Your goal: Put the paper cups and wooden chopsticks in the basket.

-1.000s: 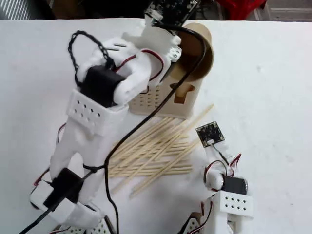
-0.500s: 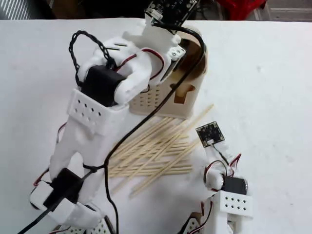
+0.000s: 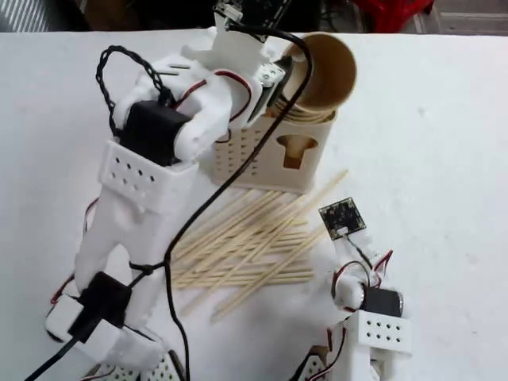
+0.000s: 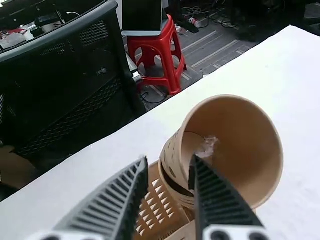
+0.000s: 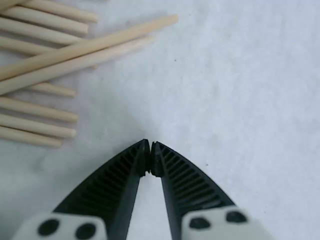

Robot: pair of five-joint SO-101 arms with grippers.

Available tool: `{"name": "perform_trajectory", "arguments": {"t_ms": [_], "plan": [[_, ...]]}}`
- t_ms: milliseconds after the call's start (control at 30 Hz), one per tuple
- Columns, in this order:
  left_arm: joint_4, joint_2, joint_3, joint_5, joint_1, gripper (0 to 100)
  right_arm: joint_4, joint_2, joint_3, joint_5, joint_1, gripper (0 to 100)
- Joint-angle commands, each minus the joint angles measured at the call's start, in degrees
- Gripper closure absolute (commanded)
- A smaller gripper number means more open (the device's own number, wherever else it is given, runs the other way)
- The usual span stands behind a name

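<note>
Stacked paper cups point(image 3: 329, 67) tilted in basket point(image 3: 317, 171), mouth up; chopsticks point(image 3: 254, 238) flat, diagonal.

Bright, even overhead light washes the white tabletop point(image 3: 444, 159) close to glare; wooden chopsticks point(image 3: 246, 246) cast only soft, faint shadows, while the room beyond lies dim.

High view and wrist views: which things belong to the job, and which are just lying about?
Job:
- stacked brown paper cups, in the basket
- loose pale wooden chopsticks
- cream perforated plastic basket

Lying about:
- red plastic stool
- black mesh chair
</note>
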Motion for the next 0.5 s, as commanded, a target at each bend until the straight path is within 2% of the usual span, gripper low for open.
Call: {"name": "perform_trajectory", "arguments": {"t_ms": [0, 233, 467], "plan": [[-1.2, -2.2, -0.1, 0.4, -0.6, 85, -0.7, 0.2, -0.2, 0.1, -0.6, 97.8], [-1.7, -1.9, 0.3, 0.4, -0.8, 85, -0.7, 0.2, -0.1, 0.1, -0.6, 97.8], [-4.7, 4.9, -0.3, 0.4, -0.8, 85, -0.7, 0.2, -0.1, 0.1, -0.6, 97.8]]}}
